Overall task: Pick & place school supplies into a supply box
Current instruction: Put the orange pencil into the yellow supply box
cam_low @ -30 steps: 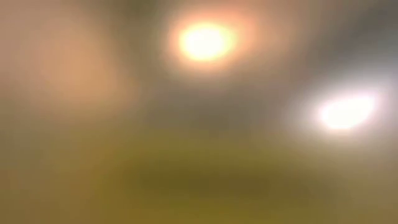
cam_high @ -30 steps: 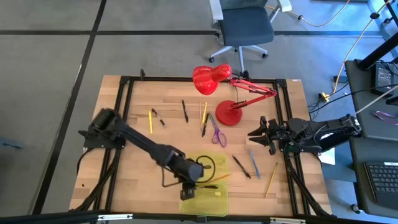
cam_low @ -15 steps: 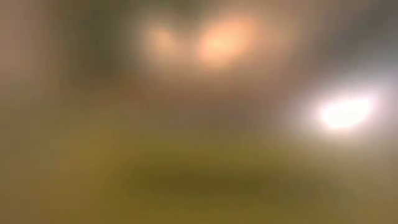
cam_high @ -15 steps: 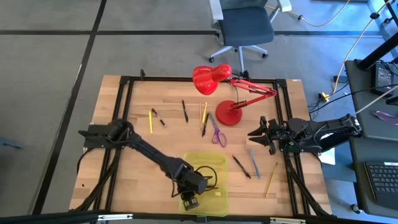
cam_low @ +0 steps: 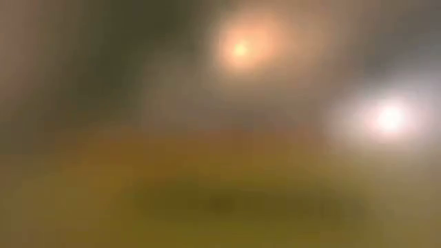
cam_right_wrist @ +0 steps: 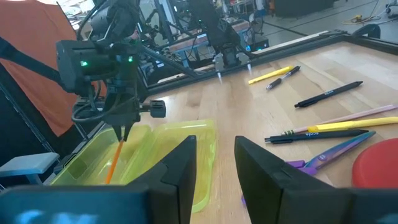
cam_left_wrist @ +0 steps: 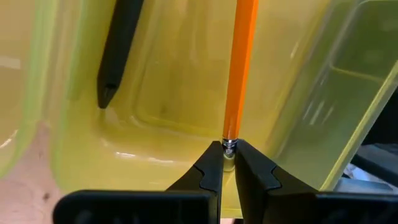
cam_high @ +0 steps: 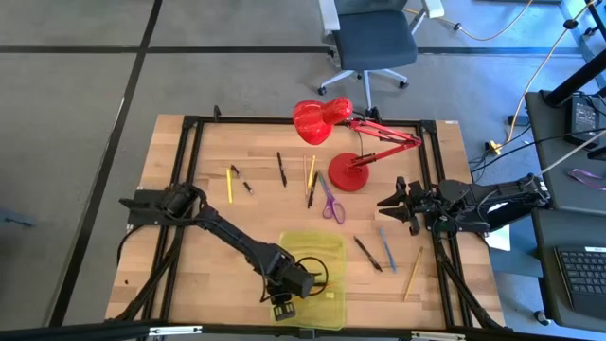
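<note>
The supply box (cam_high: pixel 322 251), translucent yellow-green, lies open near the table's front edge. My left gripper (cam_high: pixel 283 308) hangs over its near left part, shut on an orange pencil (cam_left_wrist: pixel 239 62) that points down into the box (cam_left_wrist: pixel 186 93). A black pen (cam_left_wrist: pixel 118 50) lies in the box. The right wrist view shows the left gripper (cam_right_wrist: pixel 124 132) and the pencil (cam_right_wrist: pixel 113 165) above the box (cam_right_wrist: pixel 168 140). Pens and pencils (cam_high: pixel 281 169) and purple scissors (cam_high: pixel 330 201) lie on the table. My right gripper (cam_high: pixel 393 204) waits open at the right edge. My left gripper pinches the pencil's metal-capped end (cam_left_wrist: pixel 229 144) between its two fingertips. The fingers come from above, slanting steeply down, and the pencil runs on in line with them. It slants down into the box; whether its far end rests on the box floor I cannot tell.
A red desk lamp, with its base (cam_high: pixel 348 175) and its head (cam_high: pixel 322 121), stands at the table's far middle. A black pen (cam_high: pixel 367 254), a blue pen (cam_high: pixel 387 249) and a yellow pencil (cam_high: pixel 413 273) lie right of the box. The low view is a blur.
My left gripper has gone down and toward the table's near edge over the box and has tipped steeper, still shut on the orange pencil. The pencil, which lay level across the box pointing right, now points down into it.
</note>
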Action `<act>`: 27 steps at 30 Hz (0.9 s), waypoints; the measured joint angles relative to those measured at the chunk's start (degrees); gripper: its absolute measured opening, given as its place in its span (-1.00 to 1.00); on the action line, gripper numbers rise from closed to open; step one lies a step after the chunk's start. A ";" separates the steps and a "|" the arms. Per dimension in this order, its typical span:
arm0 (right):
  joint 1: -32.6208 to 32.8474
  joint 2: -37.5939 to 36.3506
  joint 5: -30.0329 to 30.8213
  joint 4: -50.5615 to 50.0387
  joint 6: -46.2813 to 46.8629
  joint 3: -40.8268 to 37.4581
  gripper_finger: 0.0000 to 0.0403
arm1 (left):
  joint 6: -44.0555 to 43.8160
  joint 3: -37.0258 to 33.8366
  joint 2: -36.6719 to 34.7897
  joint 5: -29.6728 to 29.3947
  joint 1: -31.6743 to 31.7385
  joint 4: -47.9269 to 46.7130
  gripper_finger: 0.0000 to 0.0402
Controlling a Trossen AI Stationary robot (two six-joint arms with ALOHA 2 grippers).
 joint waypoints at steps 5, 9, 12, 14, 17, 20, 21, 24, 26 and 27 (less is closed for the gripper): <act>-0.01 -0.01 0.00 0.00 -0.18 0.00 -0.43 | 7.85 0.02 -0.02 1.51 -0.13 -0.26 -0.91; -0.01 0.00 0.00 0.00 -0.18 0.00 -0.43 | 8.34 0.02 -0.02 1.67 -0.02 -1.39 -0.91; 0.00 -0.01 0.00 0.00 -0.19 0.00 -0.43 | 8.91 0.02 -0.02 1.77 0.47 -3.14 -0.91; 0.01 0.00 0.00 0.00 -0.21 0.00 -0.43 | 8.91 0.02 -0.02 1.70 0.91 -3.97 -0.91; -0.01 -0.02 0.02 0.00 -0.21 0.00 -0.43 | 8.91 0.02 -0.02 1.70 1.57 -3.83 -0.91; -0.01 0.00 0.01 0.00 -0.20 0.00 -0.43 | 8.91 0.02 -0.03 1.69 1.96 -3.78 -0.91; 0.01 0.00 0.02 0.00 -0.21 0.00 -0.43 | 8.93 0.02 -0.04 1.70 2.13 -3.76 -0.91; -0.01 0.00 0.00 0.00 -0.21 0.00 -0.43 | 8.93 0.02 -0.04 1.70 2.47 -3.72 -0.89; 0.00 -0.01 0.00 0.00 -0.21 0.00 -0.43 | 8.93 0.02 -0.07 1.66 2.58 -3.69 -0.86; -0.01 0.00 0.00 0.00 -0.21 0.00 -0.43 | 9.05 0.02 -0.07 1.66 2.58 -3.69 -0.85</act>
